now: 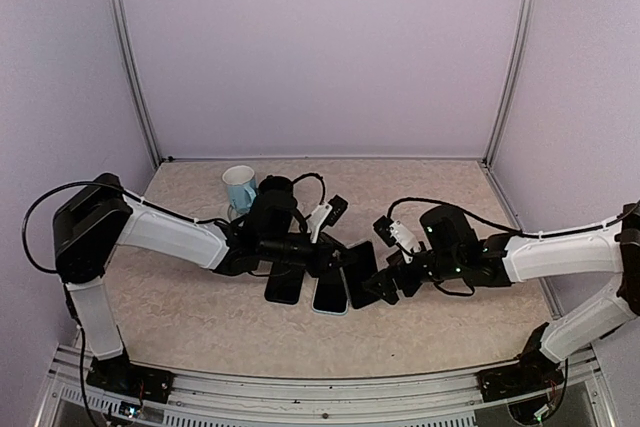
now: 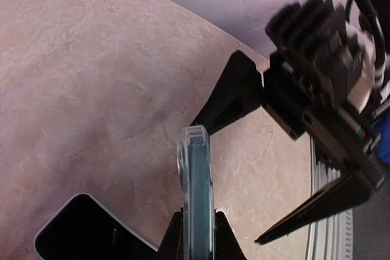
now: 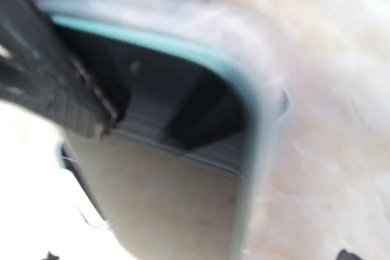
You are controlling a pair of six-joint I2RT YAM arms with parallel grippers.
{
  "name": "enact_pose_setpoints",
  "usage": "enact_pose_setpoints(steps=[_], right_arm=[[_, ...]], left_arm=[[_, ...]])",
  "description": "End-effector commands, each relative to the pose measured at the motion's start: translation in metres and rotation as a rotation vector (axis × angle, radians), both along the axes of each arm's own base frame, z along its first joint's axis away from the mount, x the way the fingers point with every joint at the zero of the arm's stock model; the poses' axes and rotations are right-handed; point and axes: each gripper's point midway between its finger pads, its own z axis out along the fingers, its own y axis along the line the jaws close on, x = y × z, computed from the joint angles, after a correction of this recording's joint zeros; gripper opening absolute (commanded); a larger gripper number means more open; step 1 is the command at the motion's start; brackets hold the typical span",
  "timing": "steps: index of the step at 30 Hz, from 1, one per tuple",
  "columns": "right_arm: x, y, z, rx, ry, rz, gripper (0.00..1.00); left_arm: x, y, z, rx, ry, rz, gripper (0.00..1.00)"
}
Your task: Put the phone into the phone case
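My left gripper (image 1: 322, 262) is clamped shut on the end of the phone (image 2: 195, 181), whose teal rim shows edge-on at the bottom centre of its wrist view. My right gripper (image 1: 385, 285) stands wide open and holds nothing. The phone (image 1: 360, 272) is held up off the table at the centre of the overhead frame, just left of the right jaws, with its long axis running roughly top to bottom. I count one case, what look like two phones, with the second phone (image 1: 285, 282) leftmost, and two mugs (image 1: 240, 187).
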Motion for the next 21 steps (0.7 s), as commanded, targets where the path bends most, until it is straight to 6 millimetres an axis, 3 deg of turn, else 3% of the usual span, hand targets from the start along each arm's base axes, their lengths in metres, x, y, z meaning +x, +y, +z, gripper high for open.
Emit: enact_pose_setpoints(steps=[1, 3, 5, 11, 13, 17, 21], right_arm=[[-0.029, 0.009, 0.037, 0.137, -0.074, 0.215, 0.99], [-0.047, 0.016, 0.054, 0.206, -0.149, 0.355, 0.99], [-0.059, 0.019, 0.059, 0.233, -0.188, 0.44, 0.98], [-0.075, 0.027, 0.063, 0.264, -0.224, 0.566, 0.91], [-0.081, 0.031, 0.063, 0.287, -0.24, 0.588, 0.83], [-0.084, 0.04, 0.07, 0.327, -0.262, 0.595, 0.55], [-0.085, 0.046, 0.072, 0.327, -0.261, 0.606, 0.34]], left_arm=[[-0.041, 0.012, 0.023, 0.059, -0.286, -0.212, 0.0], [-0.061, 0.015, 0.04, 0.009, -0.346, -0.29, 0.0], [-0.076, 0.02, 0.054, -0.045, -0.375, -0.348, 0.0], [-0.091, 0.027, 0.087, -0.138, -0.41, -0.385, 0.0], [-0.095, 0.027, 0.093, -0.161, -0.404, -0.402, 0.0], [-0.1, 0.028, 0.104, -0.203, -0.394, -0.416, 0.0], [-0.104, 0.028, 0.111, -0.23, -0.385, -0.427, 0.0]])
